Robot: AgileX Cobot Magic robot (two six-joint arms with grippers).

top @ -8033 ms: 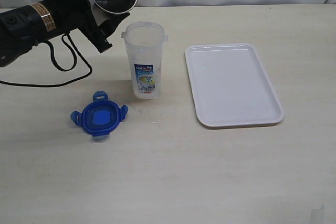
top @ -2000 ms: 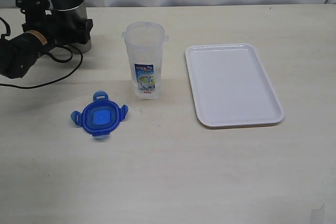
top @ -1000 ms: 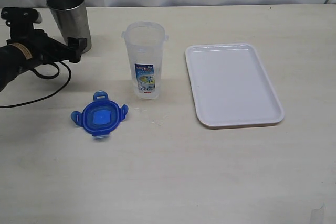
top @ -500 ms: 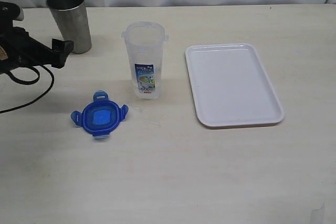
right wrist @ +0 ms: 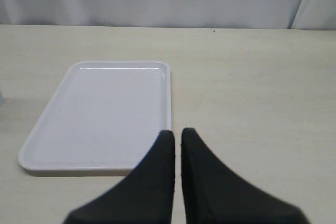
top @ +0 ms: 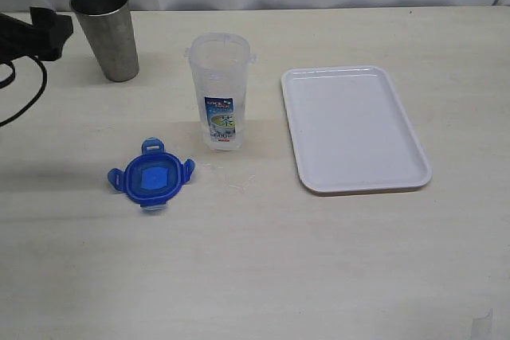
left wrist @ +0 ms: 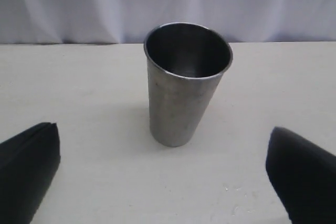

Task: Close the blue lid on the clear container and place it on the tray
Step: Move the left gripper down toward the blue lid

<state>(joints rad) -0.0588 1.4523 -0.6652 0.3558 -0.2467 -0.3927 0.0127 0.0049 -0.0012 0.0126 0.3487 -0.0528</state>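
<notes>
the blue lid [top: 151, 180] lies flat on the surface [top: 263, 268] with its flaps spread, near the clear container [top: 220, 89] but apart from it. the container stands upright and open, between the lid and the tray [top: 355, 129], which holds nothing. the left jaws stand wide and empty, facing the steel cup [left wrist: 184, 85] at the far left (the cup has no part in this job). the right jaws are pressed together, empty, well away from the tray.

risks, as i judge them:
- the lid is thin and flat, so a pinch from above may skid off it or catch only one flap.
- pressing it on one-handed could tip the tall, narrow container.
- a flap folded under the rim would keep the lid from seating.
- the wide left jaws could knock the cup on their way over.
</notes>
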